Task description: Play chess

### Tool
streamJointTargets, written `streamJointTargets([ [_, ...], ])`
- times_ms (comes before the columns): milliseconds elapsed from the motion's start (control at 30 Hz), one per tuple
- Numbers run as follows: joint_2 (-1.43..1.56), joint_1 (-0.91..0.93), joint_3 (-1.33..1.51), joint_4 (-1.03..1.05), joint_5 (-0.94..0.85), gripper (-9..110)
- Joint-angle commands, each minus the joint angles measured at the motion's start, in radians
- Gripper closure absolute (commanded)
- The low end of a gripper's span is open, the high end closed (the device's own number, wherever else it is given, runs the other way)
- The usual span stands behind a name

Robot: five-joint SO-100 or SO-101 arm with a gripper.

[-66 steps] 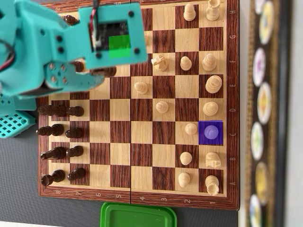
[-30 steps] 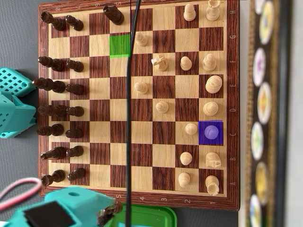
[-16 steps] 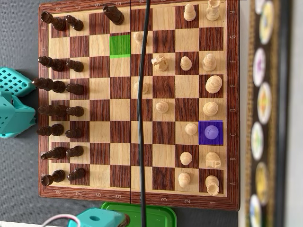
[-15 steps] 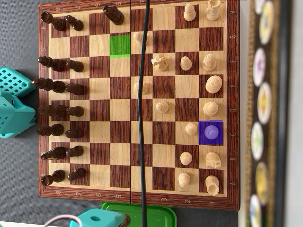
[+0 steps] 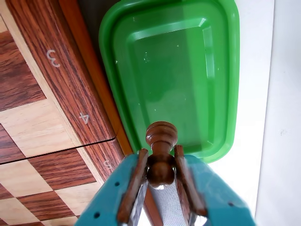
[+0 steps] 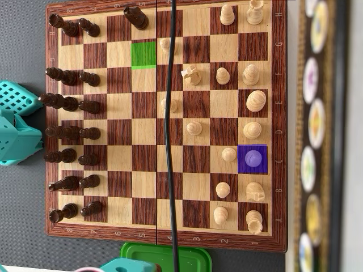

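Observation:
In the wrist view my gripper (image 5: 160,151) is shut on a dark brown pawn (image 5: 161,135), gripped by its head with its base sticking out past the fingertips. The pawn hangs over the near rim of a green plastic tray (image 5: 178,70), just beside the chessboard's wooden border (image 5: 70,84). In the overhead view only the arm's teal wrist (image 6: 122,265) shows, at the bottom edge beside the tray (image 6: 190,258); the pawn is hidden there. Dark pieces (image 6: 71,133) line the board's left side and light pieces (image 6: 249,130) the right.
One square is tinted green (image 6: 143,55) near the top. A purple-tinted square (image 6: 252,158) holds a light piece. A black cable (image 6: 168,141) hangs across the board from top to bottom. The teal arm base (image 6: 17,136) sits left of the board, and a dark strip with round discs (image 6: 315,124) lies on the right.
The arm swung from over the board's upper left down past its bottom edge. It has since sunk further out of the overhead view, over the green tray.

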Motion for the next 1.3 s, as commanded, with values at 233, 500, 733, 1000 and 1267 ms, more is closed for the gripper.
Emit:
streamJointTargets([
  [233, 0.018, 0.000, -0.040, -0.005, -0.011, 89],
  [500, 0.020, -0.009, -0.044, -0.005, -0.012, 90],
  [733, 0.069, -0.018, -0.034, -0.003, -0.012, 90],
  [1000, 0.244, -0.051, 0.078, -0.015, 0.020, 94],
  [1267, 0.425, -0.170, 0.238, -0.017, 0.103, 95],
])
